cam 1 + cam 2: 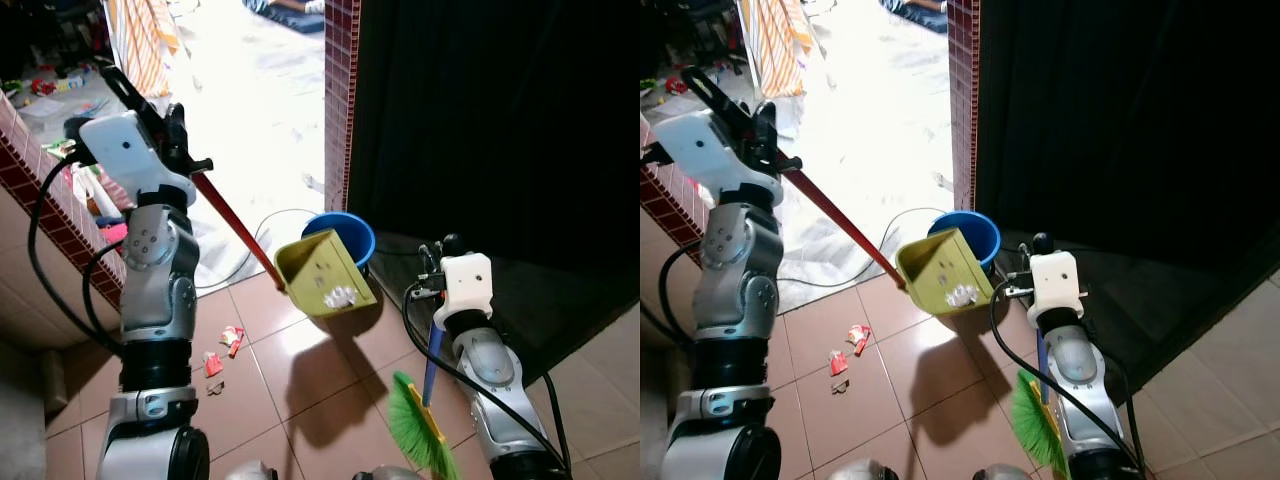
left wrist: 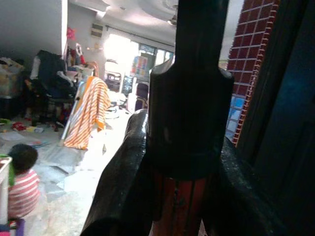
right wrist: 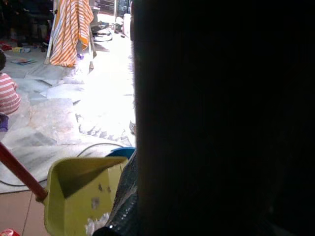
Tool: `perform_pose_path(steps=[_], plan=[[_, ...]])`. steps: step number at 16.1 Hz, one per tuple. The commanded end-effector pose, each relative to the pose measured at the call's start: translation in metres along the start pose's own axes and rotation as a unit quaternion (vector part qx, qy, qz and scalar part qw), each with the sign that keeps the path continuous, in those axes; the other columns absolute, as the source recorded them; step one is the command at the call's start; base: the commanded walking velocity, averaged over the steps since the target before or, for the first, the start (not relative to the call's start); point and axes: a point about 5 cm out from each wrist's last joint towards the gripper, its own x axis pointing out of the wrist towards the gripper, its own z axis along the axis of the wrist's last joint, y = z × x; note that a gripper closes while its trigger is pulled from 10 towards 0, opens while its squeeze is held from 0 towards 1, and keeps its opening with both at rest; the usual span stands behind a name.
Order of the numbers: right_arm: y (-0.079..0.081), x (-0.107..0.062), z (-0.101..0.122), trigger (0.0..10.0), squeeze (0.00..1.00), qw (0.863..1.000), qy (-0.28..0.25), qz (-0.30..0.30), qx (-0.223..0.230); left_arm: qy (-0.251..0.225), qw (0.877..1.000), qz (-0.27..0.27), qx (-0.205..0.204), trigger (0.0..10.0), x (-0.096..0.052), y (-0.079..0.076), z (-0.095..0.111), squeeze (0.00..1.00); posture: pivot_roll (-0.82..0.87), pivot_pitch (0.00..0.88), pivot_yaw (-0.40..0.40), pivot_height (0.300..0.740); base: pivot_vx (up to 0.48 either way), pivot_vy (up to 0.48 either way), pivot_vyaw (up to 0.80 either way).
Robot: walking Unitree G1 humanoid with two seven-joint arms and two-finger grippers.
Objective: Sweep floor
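Observation:
My left gripper (image 1: pixel 182 150) is raised and shut on the red handle (image 1: pixel 235 228) of a yellow-green dustpan (image 1: pixel 325 272). The pan hangs tilted over the rim of a blue bucket (image 1: pixel 352 233), with white scraps (image 1: pixel 340 296) lying inside it. In the left wrist view the black fingers (image 2: pixel 118 191) clamp the red handle (image 2: pixel 177 209). My right gripper (image 1: pixel 432 262) is low on the right, shut on the blue handle (image 1: pixel 432 362) of a broom whose green bristles (image 1: pixel 415 432) rest on the tiles. Red and white litter (image 1: pixel 222 350) lies on the floor beside my left arm.
A red brick pillar (image 1: pixel 340 100) and a black curtain (image 1: pixel 490 120) stand behind the bucket. A low brick wall (image 1: pixel 40 190) runs along the left. A thin cable (image 1: pixel 255 235) loops over the bright floor. A person in a striped shirt (image 2: pixel 22 184) sits farther off, near an orange striped cloth (image 2: pixel 88 113).

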Motion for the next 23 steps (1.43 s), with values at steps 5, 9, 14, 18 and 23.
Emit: perform_pose_path(steps=[5,9,14,18,23], plan=[[0.0002,0.0060,0.0078,10.0,0.00,1.000,-0.020,0.003,-0.004,-0.057,0.998,0.000,-0.001,10.0,0.0083,-0.0035,0.0204,0.00,-0.09,0.000,0.048,0.740,0.480,0.000,0.00],[0.0015,0.0077,0.0123,10.0,0.00,0.999,-0.034,0.005,-0.011,-0.064,0.998,0.004,-0.001,10.0,0.0105,-0.0028,0.0228,0.00,-0.08,0.000,0.047,0.740,0.480,0.000,0.00],[-0.0017,0.0128,0.0164,10.0,0.00,0.999,-0.042,-0.002,-0.023,-0.067,0.998,0.003,0.000,10.0,0.0116,-0.0040,0.0241,0.00,-0.08,0.000,0.050,0.740,0.480,0.000,0.00],[-0.0011,0.0124,0.0141,10.0,0.00,0.999,-0.040,0.001,-0.025,-0.075,0.997,0.010,0.002,10.0,0.0139,-0.0037,0.0264,0.00,-0.08,0.000,0.052,0.740,0.472,0.000,0.00],[-0.0002,0.0116,0.0124,10.0,0.00,0.999,-0.038,0.005,-0.028,-0.089,0.995,0.018,0.032,10.0,0.0149,-0.0050,0.0283,0.00,-0.08,0.000,0.051,0.740,0.082,0.000,0.00]])
